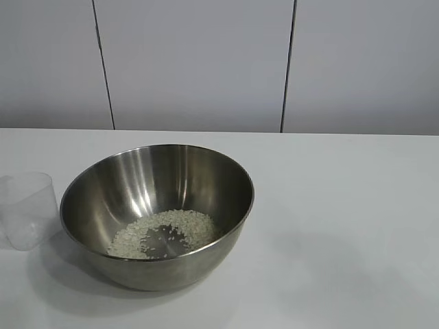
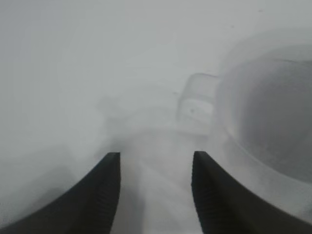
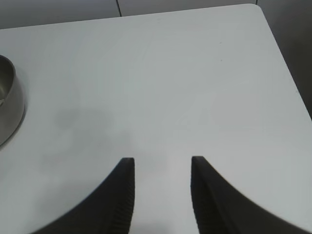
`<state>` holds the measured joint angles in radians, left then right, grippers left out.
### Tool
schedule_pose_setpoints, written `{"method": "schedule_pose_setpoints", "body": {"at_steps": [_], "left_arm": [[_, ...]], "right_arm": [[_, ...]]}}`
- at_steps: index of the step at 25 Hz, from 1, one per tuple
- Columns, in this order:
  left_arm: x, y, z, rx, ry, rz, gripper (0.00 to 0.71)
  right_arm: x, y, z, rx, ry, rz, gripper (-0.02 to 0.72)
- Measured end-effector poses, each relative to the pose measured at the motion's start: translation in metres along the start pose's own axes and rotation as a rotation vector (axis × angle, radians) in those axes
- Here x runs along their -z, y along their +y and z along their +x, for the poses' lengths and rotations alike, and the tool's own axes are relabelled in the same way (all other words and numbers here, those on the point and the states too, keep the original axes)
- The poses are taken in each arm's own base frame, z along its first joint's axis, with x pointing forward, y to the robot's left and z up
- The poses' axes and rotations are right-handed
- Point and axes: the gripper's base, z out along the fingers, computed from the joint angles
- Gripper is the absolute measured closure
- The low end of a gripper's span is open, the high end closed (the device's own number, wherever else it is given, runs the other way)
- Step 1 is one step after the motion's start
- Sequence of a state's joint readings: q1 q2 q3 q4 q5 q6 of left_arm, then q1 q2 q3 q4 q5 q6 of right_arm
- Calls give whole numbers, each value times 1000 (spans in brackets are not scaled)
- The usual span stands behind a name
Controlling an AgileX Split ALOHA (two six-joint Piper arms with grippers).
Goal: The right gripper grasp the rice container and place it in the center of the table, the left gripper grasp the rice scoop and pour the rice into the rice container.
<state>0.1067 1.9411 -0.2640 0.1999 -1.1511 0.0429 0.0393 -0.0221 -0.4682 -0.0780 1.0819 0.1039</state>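
Note:
The rice container (image 1: 157, 214), a wide steel bowl, stands on the white table (image 1: 343, 205) with a layer of rice (image 1: 164, 232) in its bottom. The rice scoop (image 1: 27, 209), a clear plastic cup, stands upright just left of the bowl and looks empty. Neither gripper shows in the exterior view. In the hazy left wrist view my left gripper (image 2: 156, 157) is open with nothing between its fingers; the rice scoop (image 2: 196, 105) lies ahead of it, apart, beside the rice container (image 2: 273, 122). My right gripper (image 3: 162, 160) hangs open over bare table, away from the rice container (image 3: 9, 105).
A grey panelled wall (image 1: 206, 62) runs behind the table's far edge. The right wrist view shows the table's rounded corner (image 3: 253, 7) and its side edge with dark floor beyond.

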Motion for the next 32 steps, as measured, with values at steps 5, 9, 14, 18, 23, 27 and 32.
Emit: {"method": "schedule_pose_setpoints", "body": {"at_steps": [5, 9, 14, 18, 23, 27, 32], "left_arm": [[6, 17, -25, 145, -112, -101, 266], [11, 43, -42, 213, -119, -159, 263], [27, 87, -56, 292, -97, -286, 263], [46, 110, -69, 370, -85, -358, 263], [75, 98, -107, 292, -172, -353, 263], [116, 76, -146, 203, -289, -367, 263], [175, 48, -193, 132, -400, -394, 263]], "right_arm": [[0, 0, 0, 0, 0, 0, 451], [0, 0, 0, 0, 0, 0, 451], [0, 0, 0, 0, 0, 0, 451], [0, 0, 0, 0, 0, 0, 451], [0, 0, 0, 0, 0, 0, 451], [0, 0, 0, 0, 0, 0, 451], [0, 0, 0, 0, 0, 0, 451]]}}
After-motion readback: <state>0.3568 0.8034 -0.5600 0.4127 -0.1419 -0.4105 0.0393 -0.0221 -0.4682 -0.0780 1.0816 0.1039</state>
